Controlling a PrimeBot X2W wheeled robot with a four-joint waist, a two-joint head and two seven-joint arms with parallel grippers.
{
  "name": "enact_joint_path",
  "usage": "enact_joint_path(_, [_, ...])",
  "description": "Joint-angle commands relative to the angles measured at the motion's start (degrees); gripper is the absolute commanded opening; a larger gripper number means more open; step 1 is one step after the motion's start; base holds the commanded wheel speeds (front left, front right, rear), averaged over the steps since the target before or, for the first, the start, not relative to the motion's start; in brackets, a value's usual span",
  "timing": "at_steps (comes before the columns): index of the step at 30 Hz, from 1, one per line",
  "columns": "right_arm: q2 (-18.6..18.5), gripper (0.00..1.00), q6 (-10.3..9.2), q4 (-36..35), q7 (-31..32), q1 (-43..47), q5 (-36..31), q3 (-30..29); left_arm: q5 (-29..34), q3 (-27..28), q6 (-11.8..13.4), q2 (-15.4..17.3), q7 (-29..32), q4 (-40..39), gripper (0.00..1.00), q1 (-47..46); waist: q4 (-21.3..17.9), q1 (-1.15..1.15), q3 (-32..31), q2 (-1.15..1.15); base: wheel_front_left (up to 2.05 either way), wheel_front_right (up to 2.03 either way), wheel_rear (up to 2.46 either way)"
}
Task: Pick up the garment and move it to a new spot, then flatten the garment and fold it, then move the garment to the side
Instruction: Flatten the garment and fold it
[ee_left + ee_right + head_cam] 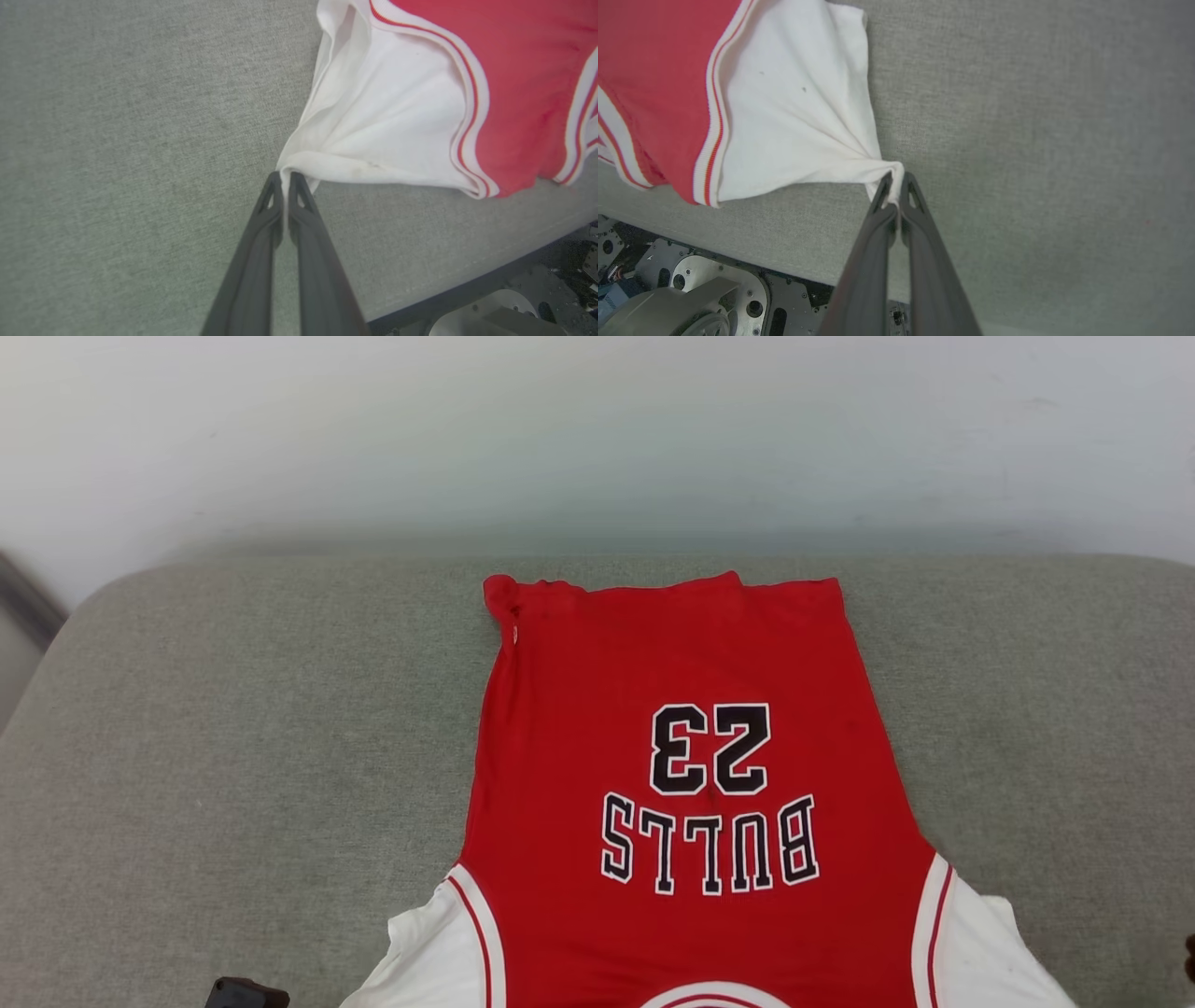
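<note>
Your left gripper (285,179) pinches a white sleeve corner of the jersey (691,653), fingers slanting low over the grey cushion (233,756). Your right gripper (896,183) clamps the opposite sleeve. The jersey lies flat, print up, collar nearest the robot, hem toward the wall (597,429).

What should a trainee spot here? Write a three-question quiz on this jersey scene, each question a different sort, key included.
1. True or false: the left gripper is shut on a white sleeve of the garment.
2. The garment lies on: A) a grey cushion; B) a wooden table; C) a tiled floor.
3. Fill in: the number printed on the garment is ___.
Key: 1 true; 2 A; 3 23.
</note>
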Motion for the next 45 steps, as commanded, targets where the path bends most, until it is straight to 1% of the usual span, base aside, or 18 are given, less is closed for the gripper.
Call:
enact_joint_path(1, [0.90, 0.00, -0.07, -0.57, 1.09, 1.56, -0.14, -1.34, -0.06, 0.02, 0.35, 0.84, 0.23, -0.39, 0.00, 0.51, -0.02, 0.01, 0.08, 0.00, 0.00, 0.00, 0.00])
enact_joint_path(7, [4.03, 0.00, -0.06, -3.52, 4.90, 3.74, -2.78, -4.20, -0.47, -0.35, -0.35, 0.24, 0.62, -2.01, 0.00, -0.30, 0.27, 0.01, 1.11, 0.00, 0.00, 0.00, 0.00])
enact_joint_path(9, [4.82, 1.00, -0.06, -4.58, 5.03, 2.77, -3.25, -5.51, -0.65, -0.14, -0.50, 0.42, 0.68, -3.00, 0.00, -0.80, 0.60, 0.01, 1.62, 0.00, 0.00, 0.00, 0.00])
enact_joint_path(10, [5.08, 1.00, -0.05, -5.22, 5.46, 2.50, -3.03, -5.71, -0.78, -0.21, -0.75, 0.60, 0.93, -3.71, 0.00, -0.91, 0.85, 0.01, 1.96, 0.00, 0.00, 0.00, 0.00])
enact_joint_path(13, [4.84, 1.00, -0.05, -6.65, 6.17, 0.83, -2.08, -7.77, -2.45, -0.86, -2.94, 0.98, 2.75, -6.65, 0.00, -1.10, 2.02, 0.01, 2.98, 0.00, 0.00, 0.00, 0.00])
enact_joint_path(16, [3.26, 1.00, -0.05, -8.77, 7.52, -1.03, -1.55, -8.96, -3.17, -0.42, -2.99, 1.81, 4.39, -10.51, 0.00, -2.28, 3.68, 0.01, 4.95, 0.00, 0.00, 0.00, 0.00])
enact_joint_path(19, [2.13, 1.00, -0.04, -11.39, 11.77, -4.99, 0.08, -9.44, -2.98, -0.65, -2.70, 3.08, 6.20, -14.96, 0.00, -2.31, 5.09, 0.01, 7.56, 0.00, 0.00, 0.00, 0.00])
enact_joint_path(21, [0.86, 1.00, -0.04, -13.20, 14.74, -8.92, 0.55, -10.01, -3.19, -1.08, -3.13, 3.86, 8.04, -18.08, 0.00, -2.93, 6.34, 0.01, 9.93, 0.00, 0.00, 0.00, 0.00])
enact_joint_path(23, [0.28, 1.00, -0.04, -14.03, 18.36, -13.47, 0.92, -10.13, -2.54, -1.02, -2.87, 4.68, 9.56, -21.24, 0.00, -4.27, 7.75, 0.01, 12.54, 0.00, 0.00, 0.00, 0.00])
enact_joint_path(25, [-0.33, 1.00, -0.04, -14.22, 21.82, -19.07, 0.99, -10.50, -1.76, -1.16, -2.64, 4.77, 10.71, -23.76, 0.00, -5.20, 9.21, 0.01, 15.06, 0.00, 0.00, 0.00, 0.00])
enact_joint_path(28, [-0.52, 1.00, -0.04, -12.49, 27.66, -27.63, 0.21, -10.49, -0.67, -1.40, -2.29, 4.55, 12.11, -27.21, 0.00, -7.14, 11.44, 0.01, 18.66, 0.00, 0.00, 0.00, 0.00])
enact_joint_path(31, [0.64, 1.00, -0.04, -8.97, 34.65, -35.91, -1.29, -11.08, 0.33, -1.83, -2.32, 3.93, 13.32, -30.61, 0.00, -9.05, 13.94, 0.01, 22.35, 0.00, 0.00, 0.00, 0.00])
enact_joint_path(32, [1.66, 1.00, -0.04, -7.36, 36.61, -38.64, -1.84, -11.35, 0.72, -2.12, -2.47, 3.76, 13.76, -31.43, 0.00, -9.65, 14.77, 0.01, 23.27, 0.00, 0.00, 0.00, 0.00])
enact_joint_path(34, [3.78, 1.00, -0.04, -3.89, 40.34, -43.47, -4.08, -12.57, 2.07, -2.87, -2.89, 3.98, 14.94, -32.84, 0.00, -10.81, 16.33, 0.01, 25.04, 0.00, 0.00, 0.00, 0.00])
enact_joint_path(36, [3.34, 1.00, -0.04, -1.95, 43.62, -48.15, -7.80, -12.51, 3.05, -3.46, -3.04, 3.43, 15.77, -34.29, 0.00, -12.14, 17.78, 0.01, 26.93, 0.00, 0.00, 0.00, 0.00])
enact_joint_path(38, [2.90, 1.00, -0.04, -0.24, 45.61, -52.13, -10.86, -11.76, 3.77, -3.72, -3.05, 2.66, 16.02, -35.18, 0.00, -13.18, 19.04, 0.01, 28.67, 0.00, 0.00, 0.00, 0.00])
enact_joint_path(41, [3.63, 1.00, -0.04, 2.63, 47.62, -57.29, -13.95, -11.89, 4.37, -4.34, -3.48, 1.50, 16.07, -35.69, 0.00, -14.39, 20.77, 0.01, 30.43, 0.00, 0.00, 0.00, 0.00])
enact_joint_path(45, [3.34, 1.00, -0.04, 5.59, 49.57, -61.71, -17.22, -11.77, 4.84, -4.98, -3.89, 0.12, 15.65, -35.30, 0.00, -15.39, 22.30, 0.01, 31.92, 0.00, 0.00, 0.00, 0.00])
